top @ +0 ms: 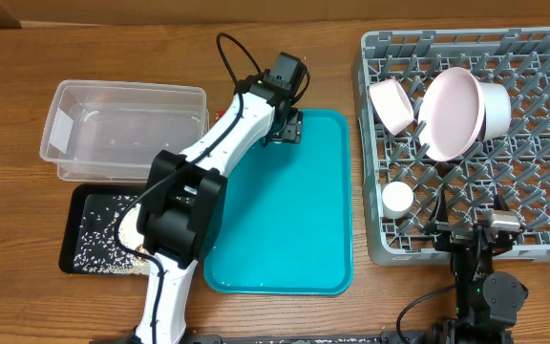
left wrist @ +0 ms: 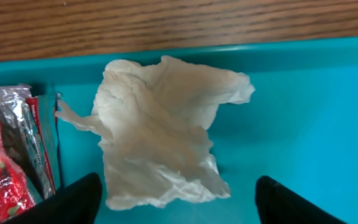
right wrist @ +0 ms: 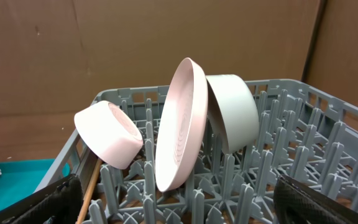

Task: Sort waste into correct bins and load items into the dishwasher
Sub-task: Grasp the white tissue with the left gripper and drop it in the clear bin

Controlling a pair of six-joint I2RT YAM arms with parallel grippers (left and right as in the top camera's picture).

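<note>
Bench (top: 27, 48) carries teal tray (top: 304, 229) with tissue (left wrist: 160, 130) beside wrapper (left wrist: 5, 155). My left gripper (left wrist: 179, 188) hangs open astride tissue; right gripper (right wrist: 179, 194) open, facing rack (right wrist: 291, 87).

Teal tray (top: 294, 229) is bare right of the left arm (top: 208, 153), so there is open passage there. Tissue (left wrist: 160, 130) lies between the spread fingers of the left gripper (left wrist: 179, 205), and wrapper (left wrist: 8, 155) crowds just left of it. Rack (top: 542, 57) far-left part is blocked by the upright plate (top: 452, 115) and two bowls (top: 392, 103). Cup (top: 397, 198) stands near-left; elsewhere only pegs. A bare bench (top: 357, 143) strip runs between tray and rack.
</note>
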